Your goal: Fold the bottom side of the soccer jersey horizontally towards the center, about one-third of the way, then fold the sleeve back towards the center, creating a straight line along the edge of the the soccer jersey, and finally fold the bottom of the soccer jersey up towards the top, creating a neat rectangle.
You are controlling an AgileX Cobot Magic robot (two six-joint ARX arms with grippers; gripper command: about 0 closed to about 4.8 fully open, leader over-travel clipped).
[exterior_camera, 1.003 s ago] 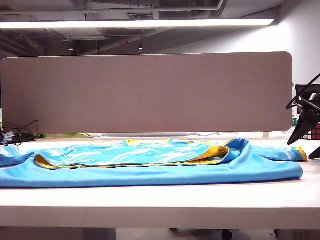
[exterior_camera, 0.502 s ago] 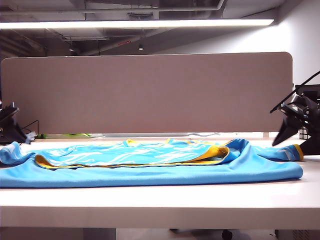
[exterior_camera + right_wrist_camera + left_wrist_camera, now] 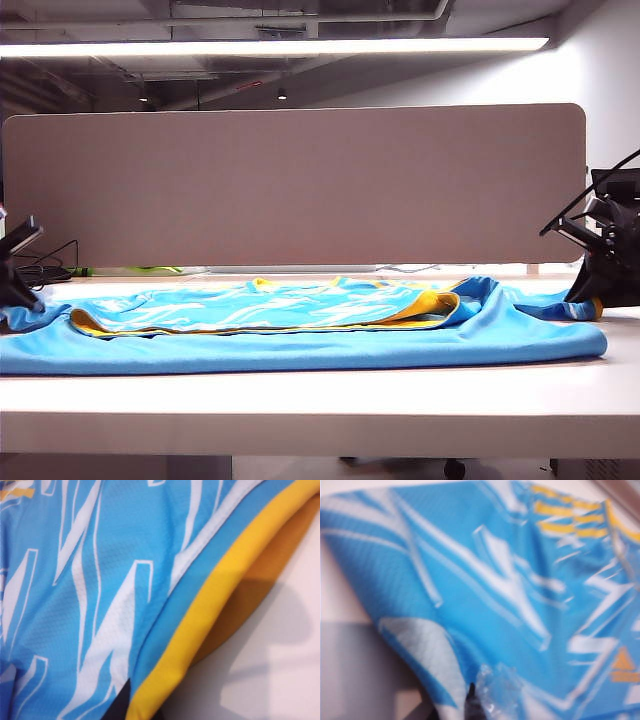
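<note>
The soccer jersey (image 3: 300,335), sky blue with white streaks and yellow trim, lies flat across the white table, its near side folded over. My left gripper (image 3: 18,290) is down on its left end. In the left wrist view a dark fingertip (image 3: 471,702) is shut on the streaked fabric (image 3: 485,595). My right gripper (image 3: 597,295) rests on the right sleeve end. Its dark fingertip (image 3: 122,707) shows under the jersey's yellow hem (image 3: 210,605), shut on that edge.
A tall grey partition panel (image 3: 300,185) stands along the back of the table. Black cables (image 3: 50,268) lie behind the jersey at the left. A strip of bare white table (image 3: 300,400) runs along the front edge.
Both arms have come in from the sides to the jersey's two ends. Both grippers went from open to shut on the fabric.
</note>
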